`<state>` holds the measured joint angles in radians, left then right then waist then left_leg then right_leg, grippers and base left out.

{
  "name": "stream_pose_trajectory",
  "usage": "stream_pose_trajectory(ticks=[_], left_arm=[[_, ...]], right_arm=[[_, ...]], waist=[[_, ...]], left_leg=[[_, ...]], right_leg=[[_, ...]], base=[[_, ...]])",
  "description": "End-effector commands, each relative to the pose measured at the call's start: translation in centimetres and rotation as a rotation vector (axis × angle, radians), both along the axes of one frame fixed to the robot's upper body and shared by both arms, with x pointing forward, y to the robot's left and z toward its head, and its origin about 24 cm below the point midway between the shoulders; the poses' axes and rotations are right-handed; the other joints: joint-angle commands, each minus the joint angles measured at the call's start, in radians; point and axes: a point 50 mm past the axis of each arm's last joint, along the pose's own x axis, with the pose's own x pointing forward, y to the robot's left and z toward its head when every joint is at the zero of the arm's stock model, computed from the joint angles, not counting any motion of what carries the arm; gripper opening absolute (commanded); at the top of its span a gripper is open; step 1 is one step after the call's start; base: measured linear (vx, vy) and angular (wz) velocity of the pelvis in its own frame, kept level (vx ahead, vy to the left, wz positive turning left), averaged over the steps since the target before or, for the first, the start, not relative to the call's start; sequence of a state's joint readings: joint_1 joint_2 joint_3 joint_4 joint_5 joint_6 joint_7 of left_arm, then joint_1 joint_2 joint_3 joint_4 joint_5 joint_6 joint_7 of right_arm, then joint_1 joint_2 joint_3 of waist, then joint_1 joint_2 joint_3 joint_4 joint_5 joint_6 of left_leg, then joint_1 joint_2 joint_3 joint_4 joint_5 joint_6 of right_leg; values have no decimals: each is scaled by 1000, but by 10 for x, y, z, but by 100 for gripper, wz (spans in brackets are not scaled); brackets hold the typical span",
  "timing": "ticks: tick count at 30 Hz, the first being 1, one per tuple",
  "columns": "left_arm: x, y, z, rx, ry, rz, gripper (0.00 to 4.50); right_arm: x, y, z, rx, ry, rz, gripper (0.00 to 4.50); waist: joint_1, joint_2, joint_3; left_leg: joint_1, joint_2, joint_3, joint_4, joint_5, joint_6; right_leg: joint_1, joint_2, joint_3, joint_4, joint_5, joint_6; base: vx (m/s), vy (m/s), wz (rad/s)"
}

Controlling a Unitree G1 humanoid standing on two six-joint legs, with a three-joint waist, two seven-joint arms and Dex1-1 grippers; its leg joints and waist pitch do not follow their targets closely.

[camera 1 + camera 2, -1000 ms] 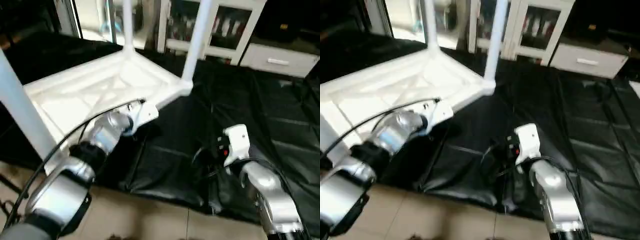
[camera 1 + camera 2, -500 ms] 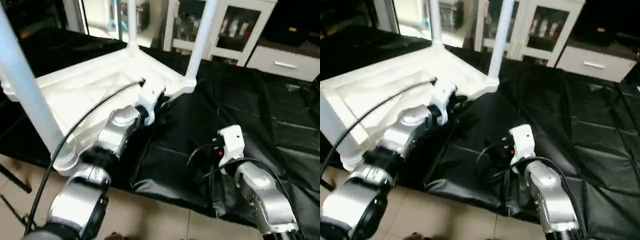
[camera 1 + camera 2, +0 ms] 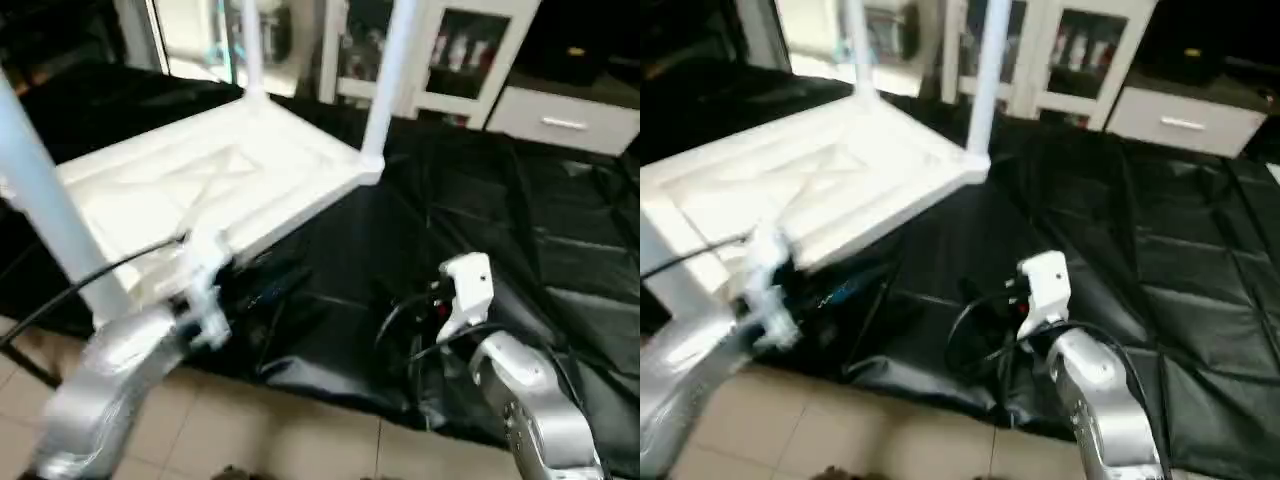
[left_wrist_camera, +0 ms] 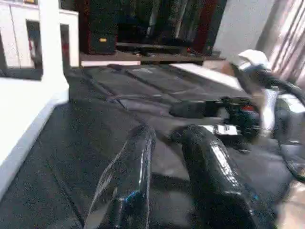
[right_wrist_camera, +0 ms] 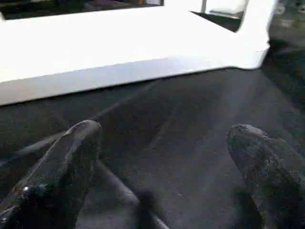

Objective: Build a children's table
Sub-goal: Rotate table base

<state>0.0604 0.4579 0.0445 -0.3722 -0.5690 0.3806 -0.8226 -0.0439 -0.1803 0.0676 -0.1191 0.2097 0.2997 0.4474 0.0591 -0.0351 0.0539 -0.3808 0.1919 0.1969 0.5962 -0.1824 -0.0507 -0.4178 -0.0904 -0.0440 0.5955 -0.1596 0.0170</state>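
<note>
The white plastic rectangular table top (image 3: pixel 210 185) lay upside down on the black quilted mat (image 3: pixel 500 230), its X-ribbed underside facing up, toward the mat's left side and reaching its front edge. Three tapered white tube legs stood up from its corner sockets: one at the near left corner (image 3: pixel 45 215), one at the far left corner (image 3: pixel 250 50) and one at the far right corner (image 3: pixel 385 85). The fourth corner, at the left edge of the view, was hidden, so whether its leg was fitted could not be told; judged from this, the build was most of the way along, with at most a last leg and turning the table upright left. The left claw (image 4: pixel 167 181) was partly closed with a narrow gap, grasping nothing, above the mat. The right claw (image 5: pixel 162 167) was spread wide and empty, pointing at the top's long side. The mat covered a pale tiled floor (image 3: pixel 300 430); white glass-fronted cabinets (image 3: pixel 470 50) stood behind.
</note>
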Motion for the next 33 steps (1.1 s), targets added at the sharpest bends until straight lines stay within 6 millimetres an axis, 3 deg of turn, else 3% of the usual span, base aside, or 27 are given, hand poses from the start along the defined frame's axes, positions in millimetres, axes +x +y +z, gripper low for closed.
stream_pose_trajectory(ticks=[1, 2, 5, 6, 8, 12, 14, 15, 17, 19, 24, 27, 28, 29, 30, 31, 32, 33], left_arm=[[-7, 9, 6, -12, 5, -10, 132], [-18, 29, 1, 22, 36, 0, 132], [-26, 50, 4, 8, 66, 38, 132], [-31, 73, 4, -11, 90, 98, 132], [-33, 80, 3, -15, 99, 113, 132], [-51, 129, -11, 68, 189, 246, 132], [-54, 142, -13, 78, 203, 302, 132], [-60, 158, -15, 85, 231, 356, 132], [-67, 172, -16, 98, 258, 393, 132], [-69, 184, -15, 101, 263, 441, 132], [-49, 221, -14, 178, 163, 763, 132], [-30, 217, -14, 195, 103, 843, 132], [-19, 206, -13, 185, 67, 831, 132], [-16, 203, -13, 181, 59, 826, 132], [-4, 190, -14, 174, 38, 820, 132], [-4, 190, -14, 174, 38, 820, 132], [3, 180, -14, 170, 21, 796, 132], [14, 164, -15, 184, 3, 779, 132]], right_arm=[[-1, -1, 4, 10, -19, 11, 450], [-2, 0, 3, 8, -16, 16, 450], [-3, 0, 3, 4, -15, 25, 450], [-2, -1, 2, 2, -14, 28, 450], [-2, -1, 2, 2, -14, 29, 450], [-1, -2, 0, -3, -12, 30, 450], [-1, -2, 0, -4, -12, 29, 450], [-1, -2, 0, -4, -12, 28, 450], [-1, -2, 0, -5, -12, 28, 450], [-1, -3, 0, -7, -12, 24, 450], [1, -6, 0, -10, -15, 7, 450], [2, -6, 0, -11, -16, 4, 450], [2, -6, 0, -12, -17, 2, 450], [2, -6, 0, -13, -18, 1, 450], [3, -6, 0, -13, -18, -1, 450], [3, -6, 0, -13, -18, -1, 450], [3, -6, 0, -13, -18, -2, 450], [3, -7, 0, -15, -19, -4, 450]], waist=[[-3, 16, -45], [-4, 13, -43], [-7, 15, -39], [-5, 15, -38], [-7, 15, -34], [-16, 16, -30], [-15, 20, -33], [-14, 24, -32], [-17, 26, -29], [-19, 26, -28], [-18, 28, -26], [-15, 28, -24], [-18, 27, -22], [-13, 29, -22], [-16, 32, -19], [-16, 36, -15], [-21, 40, -14], [-15, 40, -17]], left_leg=[[22, 35, -27, -103, -481, -71], [28, 33, -27, -101, -499, -70], [29, 32, -31, -105, -542, -79], [39, 31, -30, -103, -567, -82], [34, 28, -34, -106, -588, -82], [38, 26, -43, -111, -647, -85], [44, 29, -46, -113, -655, -86], [45, 29, -46, -115, -659, -86], [45, 29, -49, -121, -686, -90], [52, 32, -52, -125, -726, -94], [65, 28, -56, -125, -763, -93], [68, 30, -61, -126, -773, -96], [65, 34, -66, -131, -786, -102], [73, 35, -63, -131, -799, -102], [73, 38, -64, -136, -817, -107], [72, 40, -63, -144, -840, -109], [54, 49, -58, -172, -879, -113], [32, 58, -56, -192, -888, -114]], right_leg=[[19, -32, 32, -80, -451, -98], [12, -31, 33, -88, -482, -81], [8, -30, 33, -93, -541, -56], [-2, -29, 34, -98, -553, -50], [0, -29, 33, -103, -585, -39], [0, -31, 26, -115, -668, -9], [0, -33, 28, -115, -638, -22], [0, -33, 28, -115, -626, -27], [2, -28, 25, -115, -611, -34], [2, -29, 22, -118, -612, -40], [2, -26, 13, -129, -607, -45], [7, -33, 8, -132, -633, -46], [16, -31, 0, -131, -643, -41], [13, -31, -5, -137, -643, -45], [20, -29, -16, -136, -636, -49], [24, -23, -29, -138, -630, -48], [55, -10, -53, -116, -576, -51], [82, -9, -48, -72, -513, -59]], base=[[0, 0, 0], [0, 0, 0], [0, 0, 0], [0, 0, 0], [0, 0, 0], [0, 0, 0], [0, 0, 0], [0, 0, 0], [0, 0, 0], [0, 0, 0], [0, 0, 0], [0, 0, 0], [0, 0, 0], [0, 0, 0], [0, 0, 0], [0, 0, 0], [0, 0, 0], [-74, -13, -3]])
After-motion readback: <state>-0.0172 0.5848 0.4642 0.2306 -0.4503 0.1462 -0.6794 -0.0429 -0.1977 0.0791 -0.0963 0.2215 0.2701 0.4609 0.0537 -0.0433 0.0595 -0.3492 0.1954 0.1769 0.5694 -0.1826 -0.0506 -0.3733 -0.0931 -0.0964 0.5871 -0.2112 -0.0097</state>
